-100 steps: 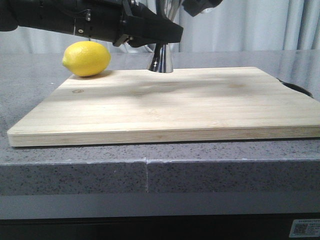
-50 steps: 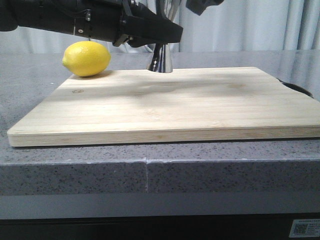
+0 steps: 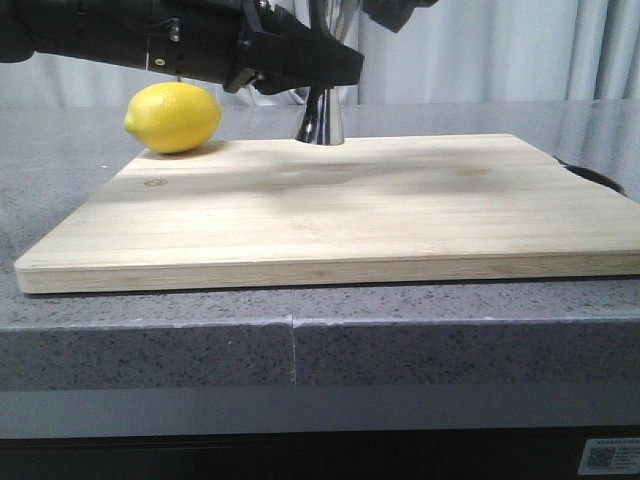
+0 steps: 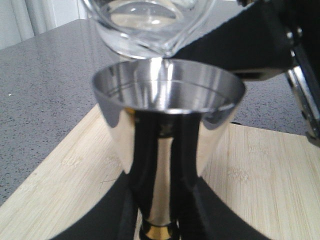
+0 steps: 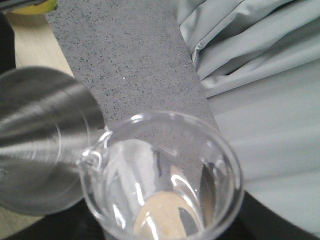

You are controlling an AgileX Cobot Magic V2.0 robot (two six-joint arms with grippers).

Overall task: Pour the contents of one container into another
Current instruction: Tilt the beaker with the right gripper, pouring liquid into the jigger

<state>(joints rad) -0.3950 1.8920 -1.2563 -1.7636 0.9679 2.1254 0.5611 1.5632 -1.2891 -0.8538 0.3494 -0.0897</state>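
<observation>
Beaker (image 4: 150,25): tilted, spout over the jigger (image 4: 167,145) mouth, a thin stream falling in (pour under way, apparently near its end). Jigger stands on the board (image 3: 330,215), braced by the left hand (image 3: 300,60); right hand grips the beaker.

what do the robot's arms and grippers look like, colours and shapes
In the front view the left arm is matte black, a long boxy housing with small screws, ending in a flat, angular black left gripper. Only a dark, blocky piece of the right arm shows at the top edge. In the left wrist view, black gripper parts and a silvery metal strip appear. No cables or markings are clear.
</observation>
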